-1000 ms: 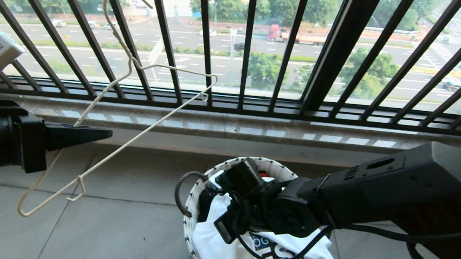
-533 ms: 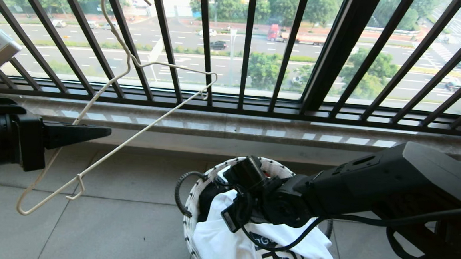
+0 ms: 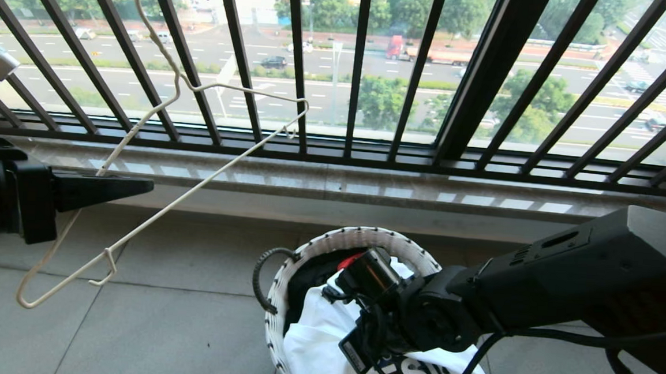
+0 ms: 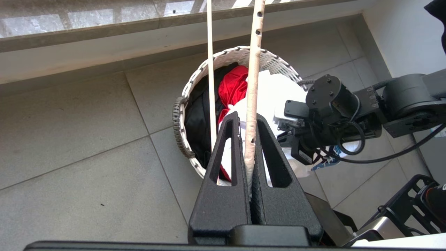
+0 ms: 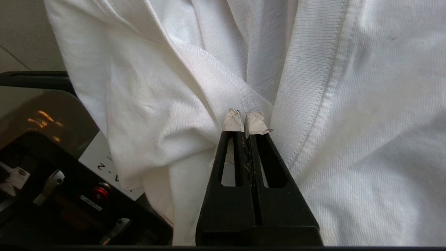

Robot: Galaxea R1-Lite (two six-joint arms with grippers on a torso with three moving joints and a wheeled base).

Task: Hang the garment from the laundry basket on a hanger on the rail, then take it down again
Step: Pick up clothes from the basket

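Head view: the left claw (image 3: 136, 185) is gripping the hanger (image 3: 158, 113) beside the window railing (image 3: 357, 67); the garment (image 3: 323, 348) is spilling from the laundry basket (image 3: 280, 288).
Left wrist view: fingers are pinching together on hanger wire.
Right wrist view: the right claw (image 5: 247, 120) is shut over white fabric.

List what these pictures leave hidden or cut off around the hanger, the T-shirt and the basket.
- Hanger: the head view's top edge crops its hook.
- Rail: in no view.
- T-shirt emblem: head view, mostly behind the right arm and past the bottom edge.
- Right end effector: its wrist view does not show whether its shut tips pinch cloth.
- Basket: black and red garments only partly visible under the T-shirt.
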